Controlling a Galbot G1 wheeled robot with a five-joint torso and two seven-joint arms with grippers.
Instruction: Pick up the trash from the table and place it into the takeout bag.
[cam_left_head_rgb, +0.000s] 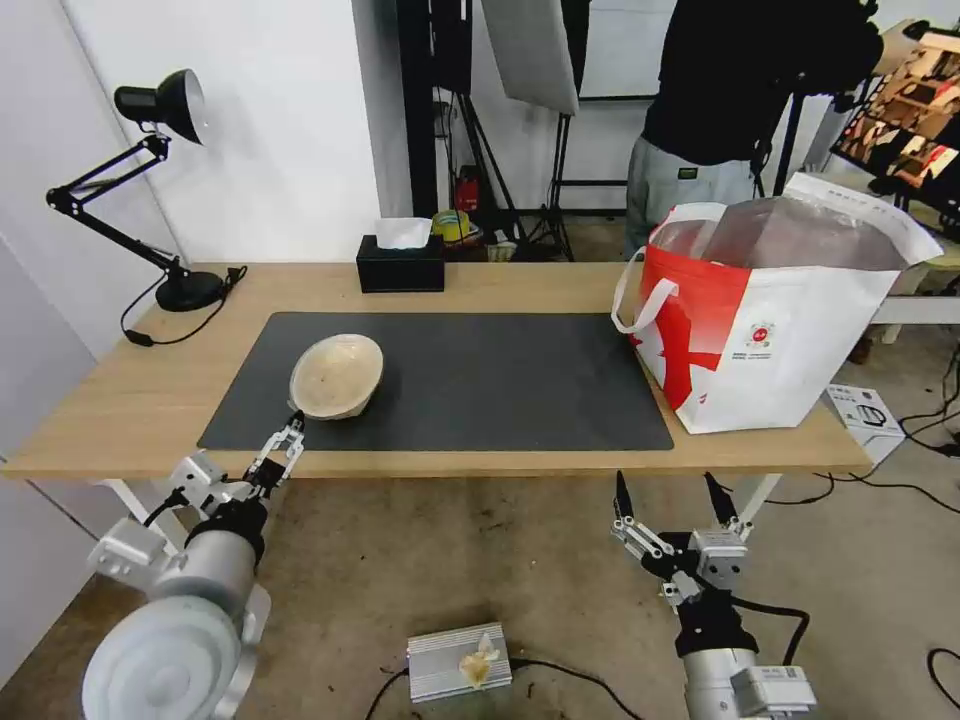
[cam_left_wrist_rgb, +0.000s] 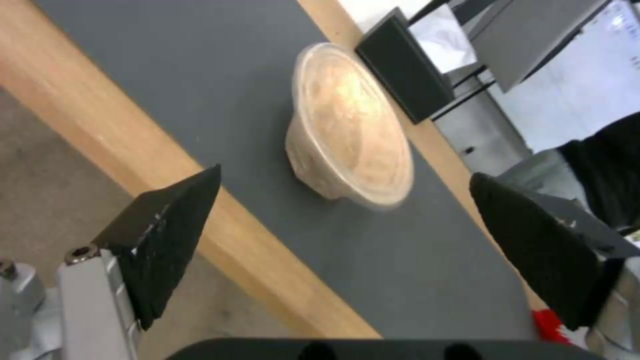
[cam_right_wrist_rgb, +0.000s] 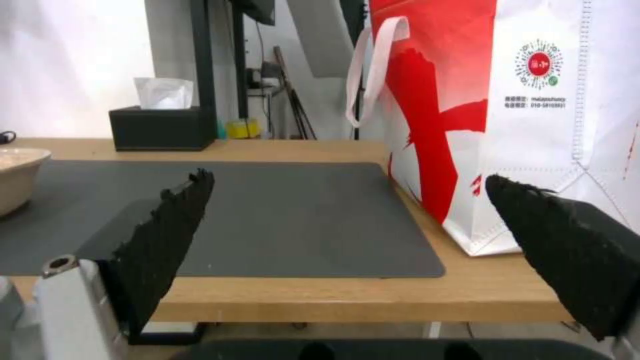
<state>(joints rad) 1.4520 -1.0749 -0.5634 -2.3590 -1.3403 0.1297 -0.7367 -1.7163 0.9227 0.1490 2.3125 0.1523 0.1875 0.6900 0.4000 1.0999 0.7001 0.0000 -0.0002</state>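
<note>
Beige lidded bowl (cam_left_head_rgb: 337, 375) sits on the dark grey mat (cam_left_head_rgb: 480, 380), left part, near the mat's front edge, lid on; in the head view it looks tilted toward the robot. Left pincer (cam_left_head_rgb: 283, 443) hovers at the worktop's (cam_left_head_rgb: 130, 400) front edge just in front of the bowl, fingers spread wide, gripping nothing; from its wrist camera the bowl (cam_left_wrist_rgb: 347, 125) lies between and beyond the two black pads (cam_left_wrist_rgb: 167, 235), not touching them. Takeout bag (cam_left_head_rgb: 770, 310) stands upright on the right end of the worktop, mouth open with foil lining visible, white strap handle (cam_left_head_rgb: 640, 290) hanging on its left side, just clear of the mat's right edge. Right pincer (cam_left_head_rgb: 675, 500) is parked above and in front of the worktop edge, near the bag, fingers wide apart, empty. Black tissue box (cam_left_head_rgb: 401, 262) at the back edge, behind the mat. Black desk lamp (cam_left_head_rgb: 150, 180) at the back left corner.
</note>
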